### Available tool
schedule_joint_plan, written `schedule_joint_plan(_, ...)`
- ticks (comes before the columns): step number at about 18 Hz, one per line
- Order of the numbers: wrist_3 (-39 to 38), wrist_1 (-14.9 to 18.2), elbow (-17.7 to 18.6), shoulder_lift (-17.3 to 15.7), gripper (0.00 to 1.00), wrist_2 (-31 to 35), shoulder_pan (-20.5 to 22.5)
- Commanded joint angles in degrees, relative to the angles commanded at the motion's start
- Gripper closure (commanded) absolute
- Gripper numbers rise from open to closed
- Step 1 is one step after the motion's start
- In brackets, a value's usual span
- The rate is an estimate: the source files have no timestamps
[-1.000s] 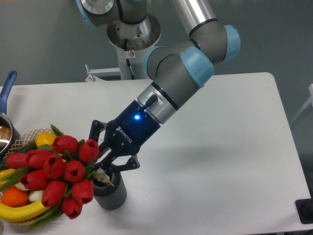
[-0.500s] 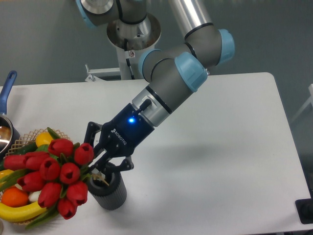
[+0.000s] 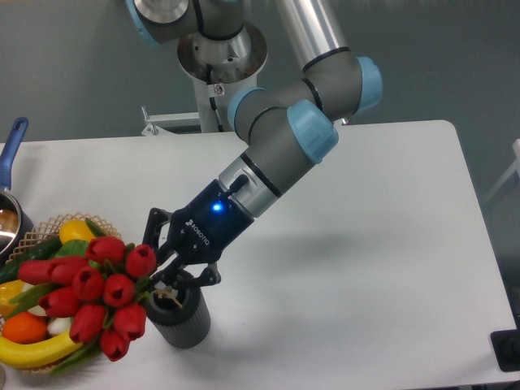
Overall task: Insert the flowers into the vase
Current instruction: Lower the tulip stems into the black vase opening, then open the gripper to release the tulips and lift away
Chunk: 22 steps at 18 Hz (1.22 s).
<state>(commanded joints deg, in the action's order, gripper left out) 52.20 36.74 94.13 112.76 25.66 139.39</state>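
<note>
Flowers (image 3: pixel 93 296) hang out to the side of the vase (image 3: pixel 180 315), high over the bench (image 3: pixel 366 244) near its front edge. They are red tulips with green stems, and the red heads droop over a wicker basket (image 3: pixel 36 236) full of fruit and vegetables. The stem ends sit right at the round mouth of the dark grey vase.

A moment ago the bunch was higher and the heads stood further up. Now the arm has come down and leaned more, and the whole bunch has sunk a little lower. The stems have moved closer into the mouth of the vase. I think that means the flowers are going in, but the job is not finished. The bunch is very tilted, so the heads lie almost sideways.

The hand (image 3: pixel 166 272) is still well above the rim of the vase. Its two fingers are pinching the stems where they come together, pressed in on them and not spread wide. I cannot see how deep the stems go, because the hand and the leaves hide that part.

A blue light glows on the black wrist. At the far left edge there is a pot (image 3: pixel 10 213) with a blue handle.
</note>
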Motion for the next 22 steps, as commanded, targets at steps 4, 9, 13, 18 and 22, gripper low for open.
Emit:
schedule_joint_plan(4, 1.9, 0.0, 0.3, 1.4, 0.87, 0.0, -0.2)
schedule_joint_plan(9, 5.4, 0.0, 2.1, 2.5, 0.82, 0.0, -0.2)
schedule_joint_plan(13, 5.7, 0.0, 3.3, 2.4, 0.74, 0.0, 0.2)
schedule_joint_plan(18, 5.7, 0.0, 3.8, 2.4, 0.61, 0.1, 0.5)
schedule_joint_plan(22, 6.2, 0.0, 5.1, 2.3, 0.59, 0.1, 1.2)
